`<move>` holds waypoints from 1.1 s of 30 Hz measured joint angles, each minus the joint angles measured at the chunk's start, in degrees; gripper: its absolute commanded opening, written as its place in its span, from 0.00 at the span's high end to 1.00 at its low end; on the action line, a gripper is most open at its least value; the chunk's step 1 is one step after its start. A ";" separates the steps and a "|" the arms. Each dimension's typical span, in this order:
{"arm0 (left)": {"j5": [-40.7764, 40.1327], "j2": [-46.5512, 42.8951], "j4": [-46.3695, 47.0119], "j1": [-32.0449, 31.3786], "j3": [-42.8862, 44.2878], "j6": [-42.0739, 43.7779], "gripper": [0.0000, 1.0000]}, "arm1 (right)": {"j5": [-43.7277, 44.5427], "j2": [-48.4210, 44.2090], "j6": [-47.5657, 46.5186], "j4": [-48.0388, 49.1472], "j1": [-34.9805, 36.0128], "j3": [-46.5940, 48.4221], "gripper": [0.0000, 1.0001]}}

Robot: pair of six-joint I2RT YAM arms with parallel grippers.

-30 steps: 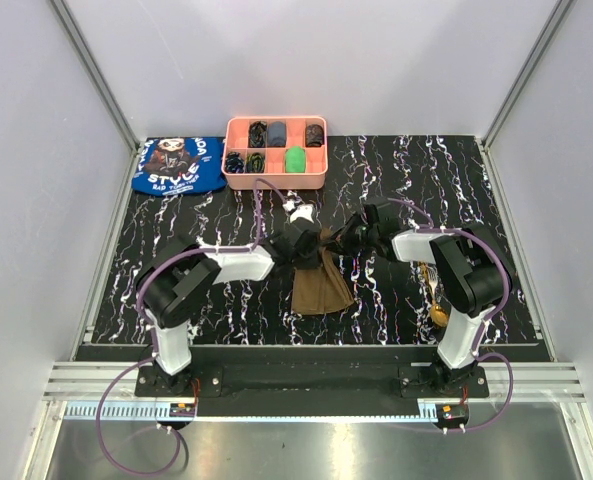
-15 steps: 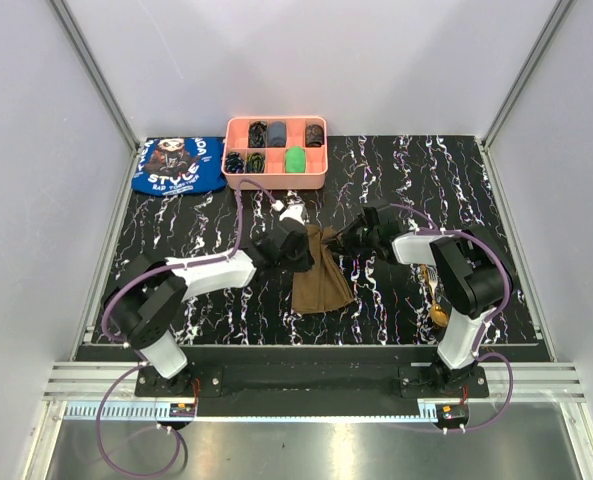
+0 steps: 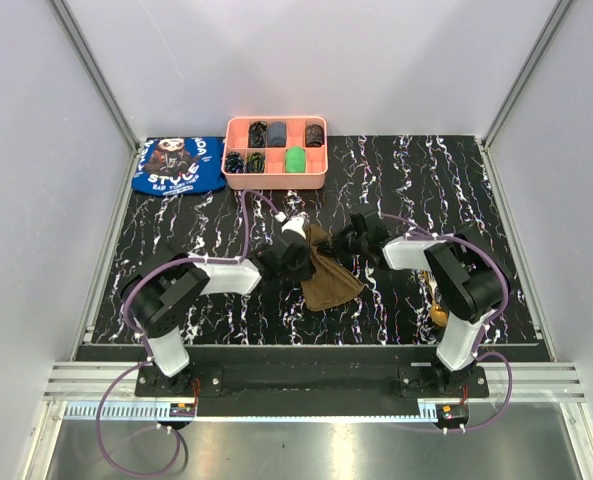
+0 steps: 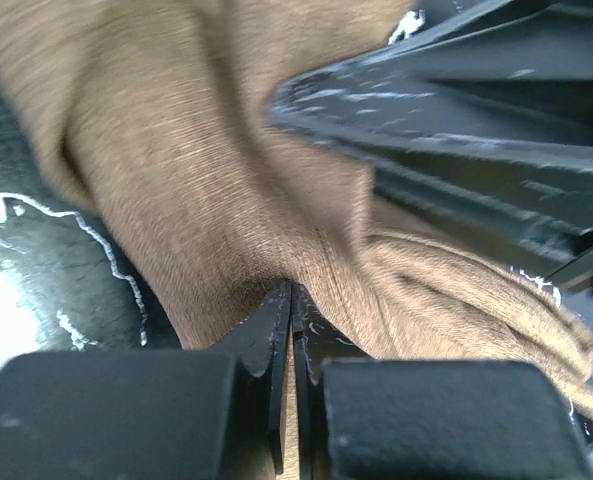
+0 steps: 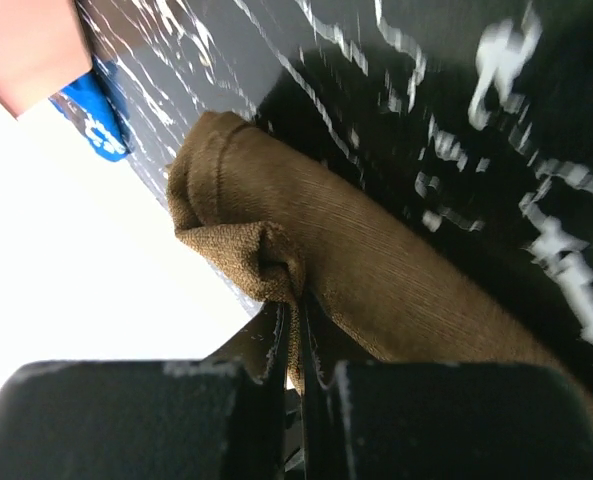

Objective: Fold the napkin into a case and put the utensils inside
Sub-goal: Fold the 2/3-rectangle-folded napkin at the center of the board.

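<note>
Fingers on both arms are pressed together on the napkin (image 3: 328,277), which sits bunched near the middle of the dark marbled worktop (image 3: 416,170). From the left wrist we see the left fingers (image 4: 266,340) pinching a fold of the olive-brown cloth, their tips nearly meeting with fabric between them and a dark part of the other arm crossing just above. From the right wrist we see the right fingers (image 5: 271,345) nipping a doubled-over hemmed corner, the napkin's rounded edge curling up off the worktop beside it. From overhead, we find the two arms meeting over the cloth's far end, while its near end fans out toward the front edge. Bare marbled surface lies between the napkin and the pink tray (image 3: 276,183) at the back, and on the left side out to the worktop's edge. A blue cloth (image 3: 179,165) lies just left of the tray. Gold-brown utensils (image 3: 437,314) show at the right arm, partly hidden by it.
</note>
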 measured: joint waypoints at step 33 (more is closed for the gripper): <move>0.24 -6.27 -3.69 3.52 -5.57 1.66 0.94 | 19.06 -0.11 27.71 19.98 8.48 -13.51 1.00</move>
